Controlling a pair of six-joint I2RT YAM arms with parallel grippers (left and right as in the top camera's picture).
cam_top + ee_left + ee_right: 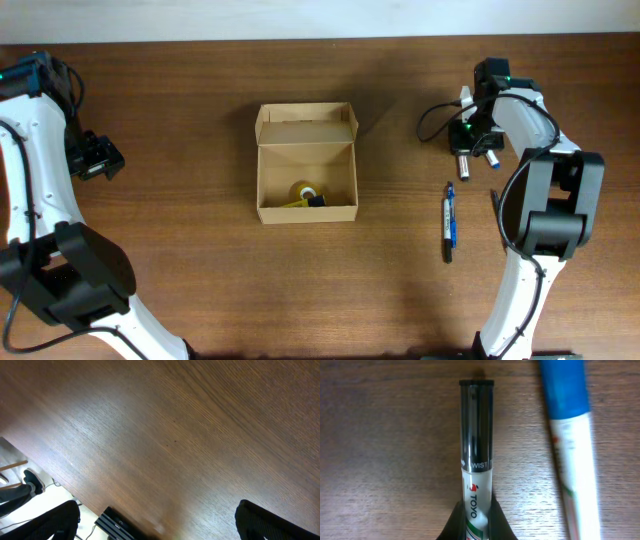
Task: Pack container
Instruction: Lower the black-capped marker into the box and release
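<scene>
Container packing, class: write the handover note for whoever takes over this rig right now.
Left gripper: open, empty, far to the left.
Right gripper: shut on the black-capped marker, right of the container.
Container: open, flap back, something yellow and black inside.
Done: that first load is in.
Left: the held marker, the blue-capped marker beside it, and the blue pen, another black-capped marker and a black pen lying nearer the front.

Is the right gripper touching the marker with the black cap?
Touching. In the right wrist view the right gripper has its jaws against both sides of the black-capped marker.
</scene>
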